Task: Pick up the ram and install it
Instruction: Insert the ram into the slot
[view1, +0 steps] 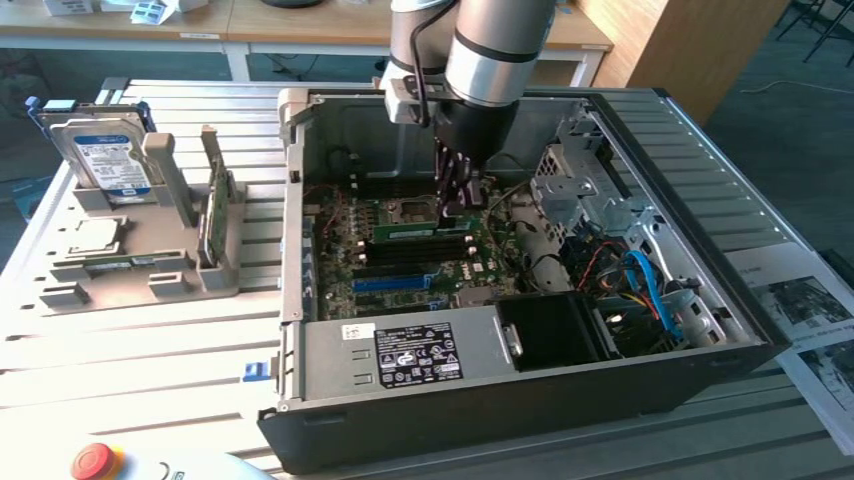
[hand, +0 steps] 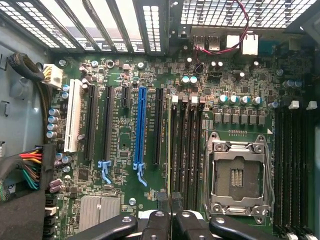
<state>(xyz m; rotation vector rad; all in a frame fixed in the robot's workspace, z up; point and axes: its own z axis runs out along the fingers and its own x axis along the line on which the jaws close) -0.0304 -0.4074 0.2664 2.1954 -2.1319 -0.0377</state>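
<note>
Thin green ram stick (view1: 407, 229). Green motherboard (hand: 122, 150): long blue slot (hand: 141, 125), long white slot (hand: 74, 117), long black slots (hand: 91, 125). Black metal computer case (view1: 534, 410). Silver hard drive (view1: 107, 150) at the exterior view's left, blue-white label. Blue cable (view1: 645, 280). Round red button (view1: 96, 461).

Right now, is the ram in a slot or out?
Out, apparently: the ram is on edge above the motherboard slots, pincer shut on it.
</note>
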